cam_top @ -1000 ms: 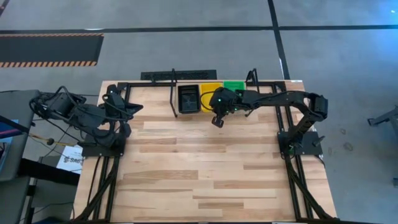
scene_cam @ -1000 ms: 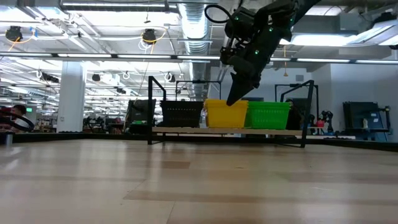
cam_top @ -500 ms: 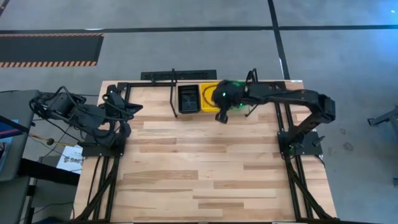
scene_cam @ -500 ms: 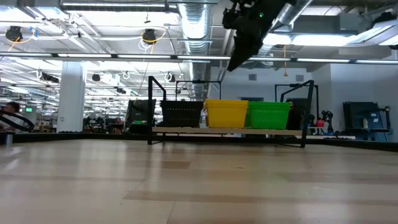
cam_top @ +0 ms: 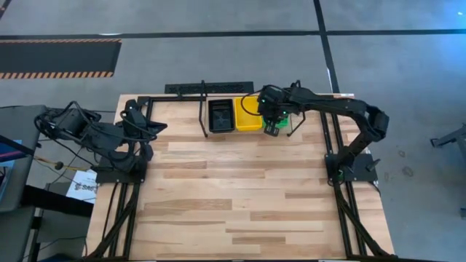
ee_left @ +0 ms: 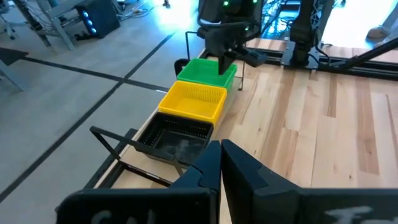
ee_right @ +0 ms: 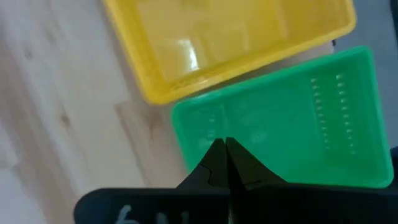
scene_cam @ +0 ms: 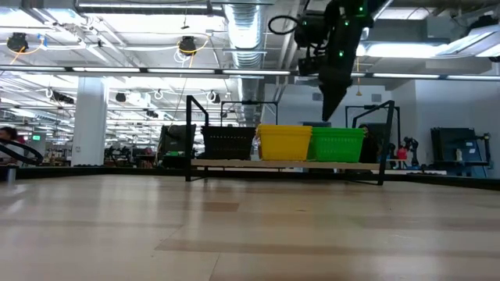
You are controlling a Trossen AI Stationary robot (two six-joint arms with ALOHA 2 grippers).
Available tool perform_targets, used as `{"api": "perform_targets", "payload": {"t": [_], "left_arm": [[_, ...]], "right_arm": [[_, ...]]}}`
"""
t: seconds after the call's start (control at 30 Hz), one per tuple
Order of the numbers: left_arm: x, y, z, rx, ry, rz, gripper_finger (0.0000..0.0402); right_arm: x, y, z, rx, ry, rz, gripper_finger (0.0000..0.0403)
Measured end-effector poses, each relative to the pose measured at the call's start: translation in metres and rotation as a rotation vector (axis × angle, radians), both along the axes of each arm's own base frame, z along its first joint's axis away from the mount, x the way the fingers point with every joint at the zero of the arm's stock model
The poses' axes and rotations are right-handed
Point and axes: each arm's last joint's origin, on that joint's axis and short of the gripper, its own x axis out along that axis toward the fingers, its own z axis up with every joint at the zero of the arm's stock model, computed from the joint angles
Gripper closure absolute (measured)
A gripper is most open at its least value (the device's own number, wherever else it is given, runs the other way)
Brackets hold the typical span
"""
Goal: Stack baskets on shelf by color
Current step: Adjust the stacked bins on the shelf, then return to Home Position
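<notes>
Right claw (scene_cam: 331, 112) fingers together, empty, above green basket (scene_cam: 337, 144) on shelf (scene_cam: 285, 165), beside yellow basket (scene_cam: 284, 143). Left claw (ee_left: 219, 163) together, parked at table's left.

The high view looks straight down on the whole table (cam_top: 233, 196). The low view sits at tabletop height, facing level toward the far shelf (scene_cam: 285, 165). The left wrist view looks across at the baskets (ee_left: 193, 102) from well apart; the right wrist view looks down on them closely. All four share the shelf.
</notes>
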Motion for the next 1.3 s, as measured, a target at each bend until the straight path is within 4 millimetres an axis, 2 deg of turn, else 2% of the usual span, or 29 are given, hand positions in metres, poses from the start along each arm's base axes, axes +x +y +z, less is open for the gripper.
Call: {"api": "perform_targets", "payload": {"t": [0.47, 0.77, 0.87, 0.97, 1.07, 1.17, 1.23, 1.3], "left_arm": [[0.000, 0.000, 0.000, -0.003, -0.002, 0.001, 0.0401], [0.000, 0.000, 0.000, -0.015, -0.009, 0.007, 0.0401], [0.000, 0.000, 0.000, -0.015, -0.008, 0.007, 0.0401], [-0.002, 0.000, -0.003, -0.005, 0.028, 0.002, 0.0401], [-0.004, 0.002, -0.011, -0.015, 0.055, 0.017, 0.0401], [-0.010, 0.004, -0.021, -0.042, 0.058, 0.021, 0.0401], [-0.013, 0.005, -0.030, -0.058, 0.052, 0.017, 0.0401], [-0.015, 0.005, -0.040, -0.072, 0.019, 0.011, 0.0401]], "right_arm": [[-0.012, -0.002, -0.028, 0.062, 0.085, -0.001, 0.0403], [-0.013, -0.002, -0.023, 0.041, 0.095, -0.002, 0.0403], [-0.014, -0.003, 0.004, -0.011, 0.051, -0.013, 0.0403], [-0.015, 0.011, 0.056, -0.071, -0.114, -0.012, 0.0403], [-0.029, 0.041, 0.119, -0.140, -0.342, 0.047, 0.0403], [-0.065, 0.077, 0.174, -0.158, -0.596, 0.128, 0.0403], [-0.098, 0.099, 0.198, -0.140, -0.752, 0.190, 0.0403], [-0.130, 0.119, 0.213, -0.097, -0.891, 0.243, 0.0403]]}}
